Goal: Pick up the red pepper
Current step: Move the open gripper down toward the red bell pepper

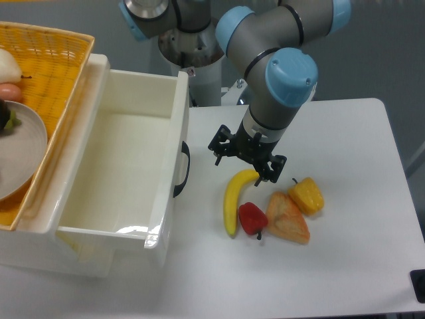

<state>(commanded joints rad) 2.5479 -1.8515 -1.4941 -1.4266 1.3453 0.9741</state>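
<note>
End effector: the end effector point(247, 159) hangs above the bench, over the upper tip of the banana and up and left of the red pepper; it holds nothing.
Fingers: dark and seen from above against the arm's wrist, spread wide apart.
Red pepper: the red pepper point(252, 218) lies on the white bench point(345, 266), between the banana and the orange wedge, touching or nearly touching both; its short dark stem points toward the front edge.
Banana: the banana point(232, 201) lies curved just left of the pepper, its upper end bending right under the end effector.
Orange wedge: the orange wedge point(288, 218) sits just right of the pepper, larger than it.
Yellow pepper: the yellow pepper point(307, 195) rests up and right of the wedge, close against it, dark stem pointing up-left.
Drawer: a white open drawer point(119, 179) with a dark handle stands left of the fruit, well apart from the pepper.
Basket: a yellow woven basket point(66, 73) sits at far left on the drawer's edge, holding a grey plate point(20, 156) and some partly cropped items.
</note>
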